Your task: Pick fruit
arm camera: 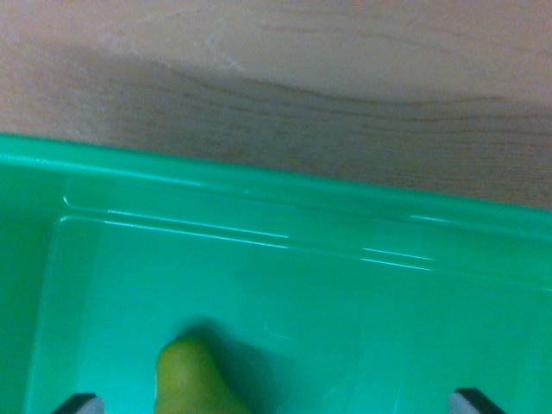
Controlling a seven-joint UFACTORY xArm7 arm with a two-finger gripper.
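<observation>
Fruit (pixel 194 379), yellow-green with a rounded tip, lies on the floor of the green bin (pixel 285 185) at the wrist view's bottom edge, mostly cut off. Gripper (pixel 276 404) fingertips (pixel 82 403) sit wide apart in the corners, holding nothing. Pick looks not yet done: fruit unlifted, off-centre toward the left tip. Bin sits on a wooden table (pixel 328 78).

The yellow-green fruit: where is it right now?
In the wrist view, the yellow-green fruit sits at the bottom edge, left of centre, inside the green bin, nearer the left fingertip.
</observation>
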